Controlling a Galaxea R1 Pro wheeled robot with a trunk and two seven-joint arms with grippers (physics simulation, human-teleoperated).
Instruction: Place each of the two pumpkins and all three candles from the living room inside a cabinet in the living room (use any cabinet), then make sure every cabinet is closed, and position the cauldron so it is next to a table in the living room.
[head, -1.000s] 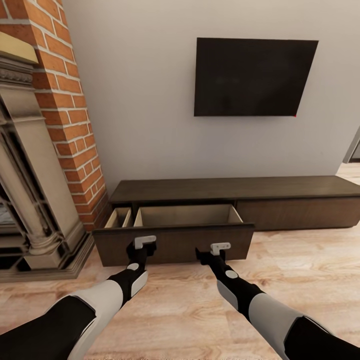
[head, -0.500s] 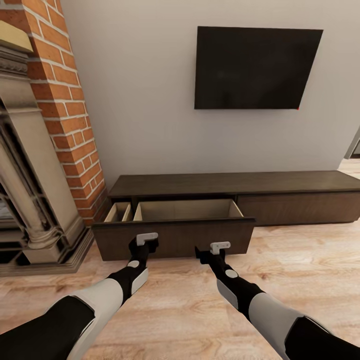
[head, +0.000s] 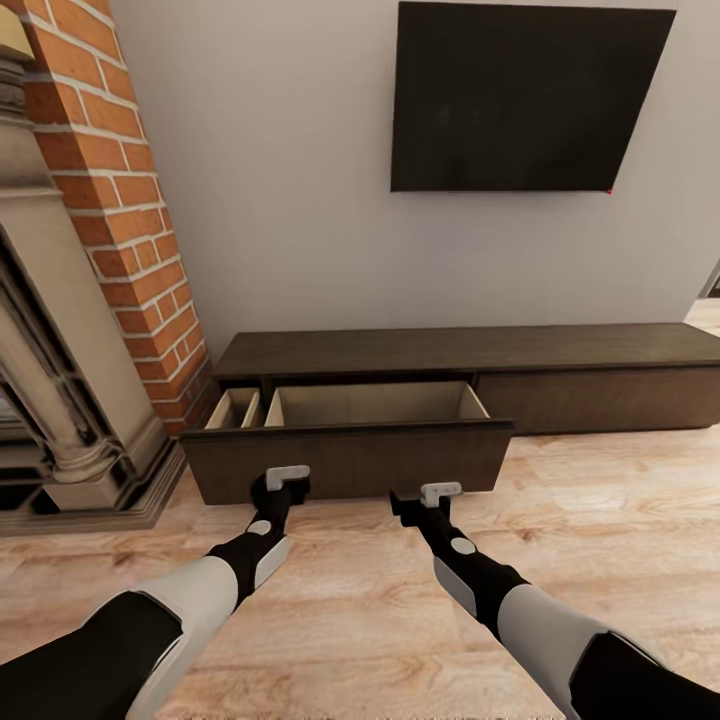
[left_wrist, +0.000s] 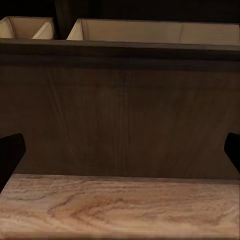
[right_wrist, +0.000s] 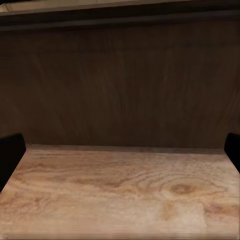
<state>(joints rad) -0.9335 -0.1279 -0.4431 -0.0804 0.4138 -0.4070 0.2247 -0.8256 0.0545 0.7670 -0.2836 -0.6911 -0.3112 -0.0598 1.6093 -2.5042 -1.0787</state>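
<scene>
Both hands, left hand (head: 283, 478) and right hand (head: 436, 495), spread empty before the cabinet (head: 470, 375), lying lengthwise along the wall, its drawer (head: 350, 455) floor hidden.

A home living room. A dark flat television (head: 530, 95) hangs on a plain pale wall at the upper right of the frame, above a long, low dark-brown cabinet (head: 470, 375). A red brick chimney (head: 115, 200) with a carved stone fireplace surround (head: 60, 400) fills the left edge, and light wood flooring (head: 600, 510) spreads across the bottom.
</scene>
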